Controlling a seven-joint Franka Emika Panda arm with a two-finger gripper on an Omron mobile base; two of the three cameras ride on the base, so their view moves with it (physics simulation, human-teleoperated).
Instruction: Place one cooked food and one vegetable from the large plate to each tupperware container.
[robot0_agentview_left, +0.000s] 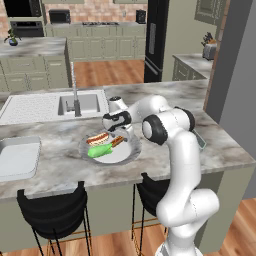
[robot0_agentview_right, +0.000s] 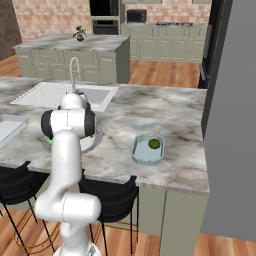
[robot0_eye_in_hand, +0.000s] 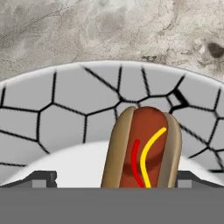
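Observation:
The large plate (robot0_agentview_left: 131, 152) lies on the marble counter in front of the sink, its crackled rim (robot0_eye_in_hand: 65, 100) filling the hand view. On it sit the hot dog (robot0_agentview_left: 97, 138), the long light-green vegetable (robot0_agentview_left: 100, 150) and a second hot dog in a brown bun. My gripper (robot0_agentview_left: 120, 133) hangs low over the plate and is open; its fingertips (robot0_eye_in_hand: 43, 177) stand wide apart on either side of a hot dog (robot0_eye_in_hand: 142, 153). The small dark green vegetable (robot0_agentview_right: 154, 144) lies in the teal container (robot0_agentview_right: 148, 150). The grey-white container (robot0_agentview_left: 17, 157) sits at the counter's left.
A sink basin (robot0_agentview_left: 80, 104) with a tall faucet (robot0_agentview_left: 75, 90) lies behind the plate. Black bar stools (robot0_agentview_left: 55, 210) stand below the counter's front edge. A grey wall (robot0_agentview_right: 235, 125) rises at the counter's right end.

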